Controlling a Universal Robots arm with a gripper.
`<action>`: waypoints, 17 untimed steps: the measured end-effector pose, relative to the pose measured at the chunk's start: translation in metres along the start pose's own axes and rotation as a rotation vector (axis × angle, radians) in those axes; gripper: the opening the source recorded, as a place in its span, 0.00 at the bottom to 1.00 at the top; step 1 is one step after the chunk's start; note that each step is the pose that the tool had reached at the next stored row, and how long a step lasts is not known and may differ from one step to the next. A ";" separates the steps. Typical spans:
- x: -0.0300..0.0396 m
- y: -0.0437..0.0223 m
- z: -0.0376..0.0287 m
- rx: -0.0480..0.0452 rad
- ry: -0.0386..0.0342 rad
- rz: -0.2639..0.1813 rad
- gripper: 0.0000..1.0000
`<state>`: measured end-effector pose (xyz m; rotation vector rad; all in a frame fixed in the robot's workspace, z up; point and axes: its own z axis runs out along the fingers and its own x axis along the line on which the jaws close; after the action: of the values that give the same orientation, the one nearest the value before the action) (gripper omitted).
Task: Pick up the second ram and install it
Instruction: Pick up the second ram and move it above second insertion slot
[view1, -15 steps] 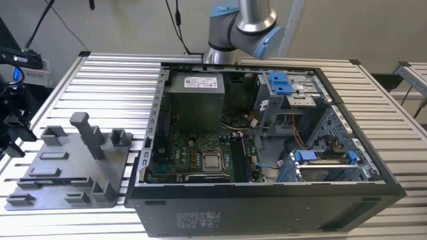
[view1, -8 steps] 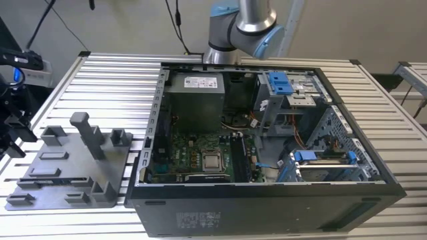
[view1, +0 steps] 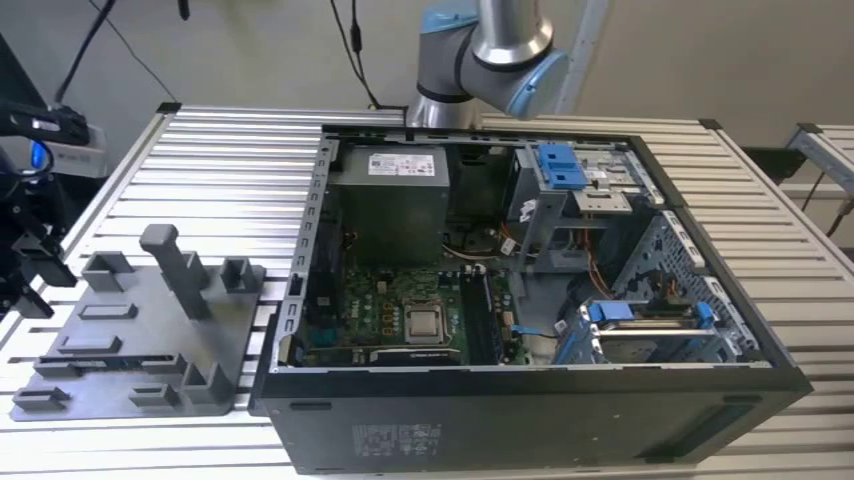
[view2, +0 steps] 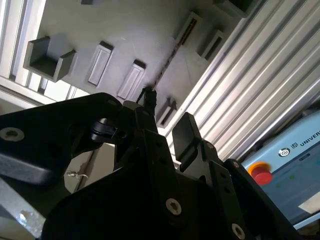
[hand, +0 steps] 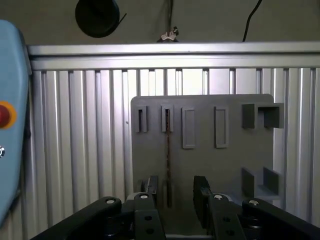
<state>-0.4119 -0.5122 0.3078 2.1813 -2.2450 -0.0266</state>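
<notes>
- Gripper (hand: 176, 192) over tray (hand: 230, 165): fingers (hand: 200, 192) spread, nothing pinched.
- Ram (hand: 167, 150) lines up w/ the gap btwn the fingers in the first wrist view, nearer one finger, not clamped.
- Tray holds the ram, standing on its long edge.
- Case (view1: 534, 420) lies open on the exterior view's right, beside the tray; board (view1: 400, 300) inside.
- Ram: thin, long, dark, seen edge-on in both wrist views.
</notes>
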 end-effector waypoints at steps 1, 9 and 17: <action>0.0000 0.0000 0.0004 0.0000 0.0000 0.000 0.42; -0.0001 -0.0001 0.0032 -0.0001 0.0008 0.000 0.42; -0.0001 -0.0001 0.0051 0.0001 0.0006 0.000 0.42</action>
<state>-0.4119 -0.5121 0.3027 2.1811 -2.2447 -0.0259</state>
